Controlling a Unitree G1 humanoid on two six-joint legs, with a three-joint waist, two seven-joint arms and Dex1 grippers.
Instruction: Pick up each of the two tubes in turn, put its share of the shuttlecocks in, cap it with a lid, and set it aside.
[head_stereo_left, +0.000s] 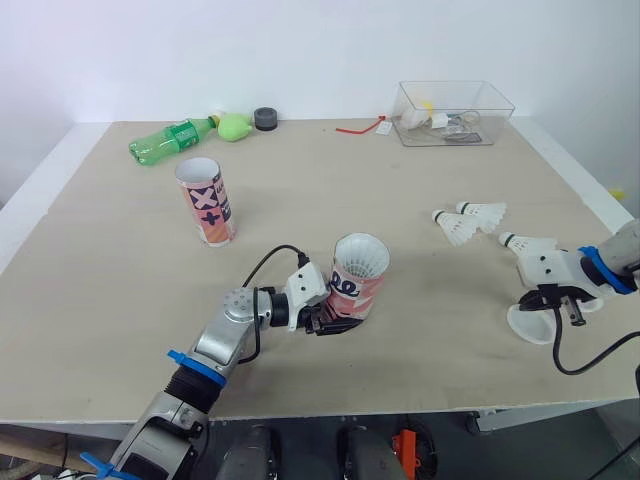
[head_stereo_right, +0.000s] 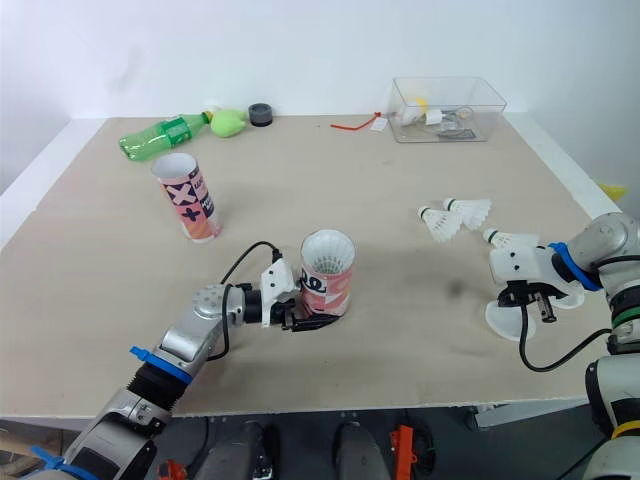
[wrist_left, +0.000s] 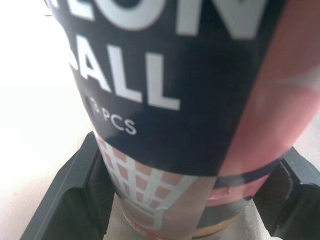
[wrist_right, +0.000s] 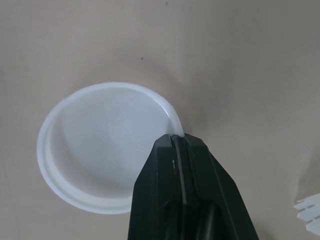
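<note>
A pink and dark tube (head_stereo_left: 358, 282) stands upright near the table's middle, with a white shuttlecock (head_stereo_left: 360, 262) showing in its open mouth. My left gripper (head_stereo_left: 338, 322) is shut on the tube's base, one finger (wrist_left: 75, 195) on each side. A second tube (head_stereo_left: 207, 200) stands open at the back left. At the right, my right gripper (wrist_right: 179, 144) is shut on the rim of a white lid (wrist_right: 100, 145) that lies on the table. Two loose shuttlecocks (head_stereo_left: 462, 228) lie behind it, and a third (head_stereo_left: 512, 241) lies beside the gripper.
A green bottle (head_stereo_left: 170, 140), a green object (head_stereo_left: 235, 126) and a black roll (head_stereo_left: 265, 118) lie along the back edge. A clear box (head_stereo_left: 455, 112) stands at the back right, with a red strip (head_stereo_left: 360, 128) beside it. The table's front edge (head_stereo_left: 330, 412) runs close below both grippers.
</note>
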